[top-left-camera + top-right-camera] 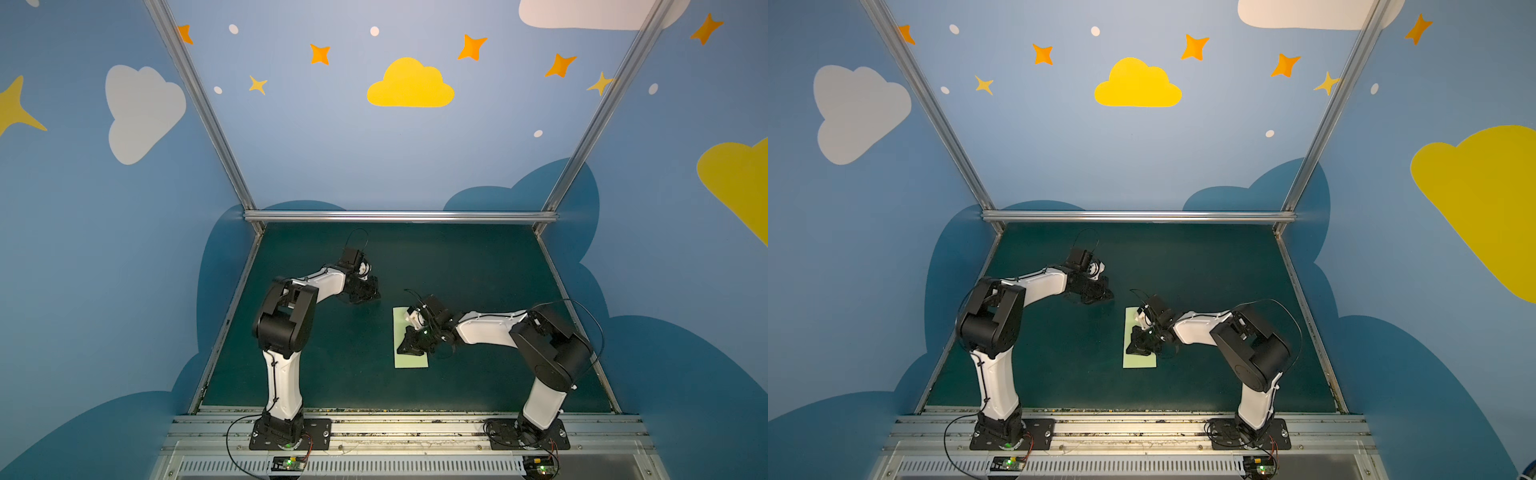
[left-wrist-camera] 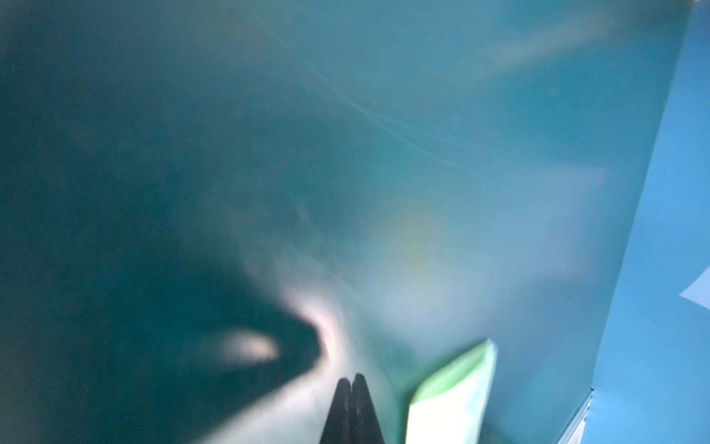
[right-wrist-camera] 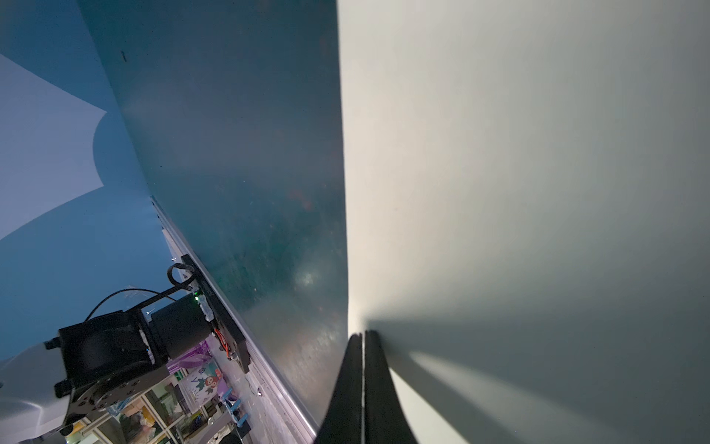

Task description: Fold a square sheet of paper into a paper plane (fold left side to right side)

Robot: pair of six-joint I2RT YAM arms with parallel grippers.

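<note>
As the paper (image 1: 410, 360) lies flat, closed right jaws rest on it.

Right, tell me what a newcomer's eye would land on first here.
The pale green paper, folded into a tall narrow rectangle, glows against the middle of the dark green table. The right gripper, shut, sits at its left edge, apparently pressing the crease, while the left gripper, also shut, hangs clear of it further back and to the left. Above, a bright yellow cloud dominates the blue back wall.
</note>
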